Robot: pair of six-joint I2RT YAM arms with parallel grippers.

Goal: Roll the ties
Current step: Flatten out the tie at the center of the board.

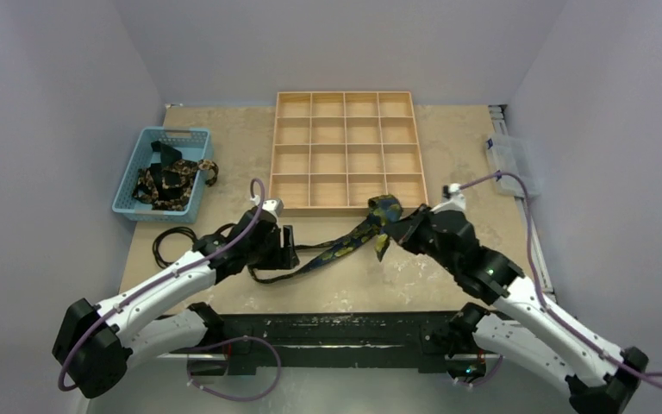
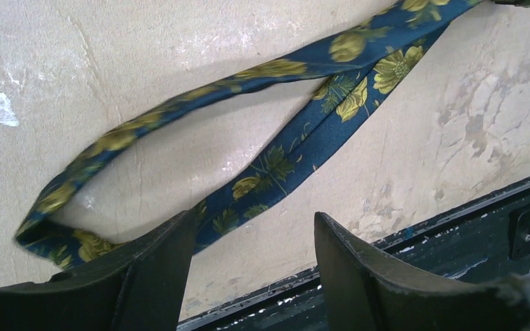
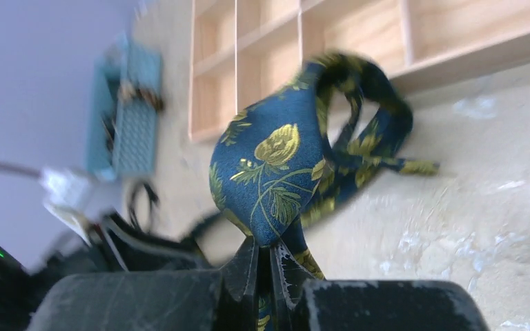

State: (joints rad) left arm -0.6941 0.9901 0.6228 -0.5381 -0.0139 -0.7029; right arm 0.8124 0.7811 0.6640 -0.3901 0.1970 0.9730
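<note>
Near the near edge of the tabletop [image 1: 224, 147], the left gripper [image 2: 254, 224] hangs low with its jaws apart and nothing between them. The folded narrow end of a navy tie [image 2: 283, 165] printed with gold flowers lies flat on the surface just ahead of its fingertips, and one strand passes behind the tip of one finger in the wrist view. From there the tie runs across the middle of the tabletop, slanting away to the right gripper [image 3: 269, 252]. That gripper is clenched on the tie's wide end and holds it off the surface. The fabric bulges up above the pinched fingers and loops over close to the near wall of the wooden tray [image 1: 310, 208], by its near right corner. The tray's sixteen compartments spread toward the far edge. A black cable loop [image 1: 168, 241] lies near the left edge. Beyond it, a blue basket [image 1: 151, 216] holds more dark, gold-printed ties [image 1: 171, 183]. A clear plastic box [image 1: 510, 159] sits at the right edge.
</note>
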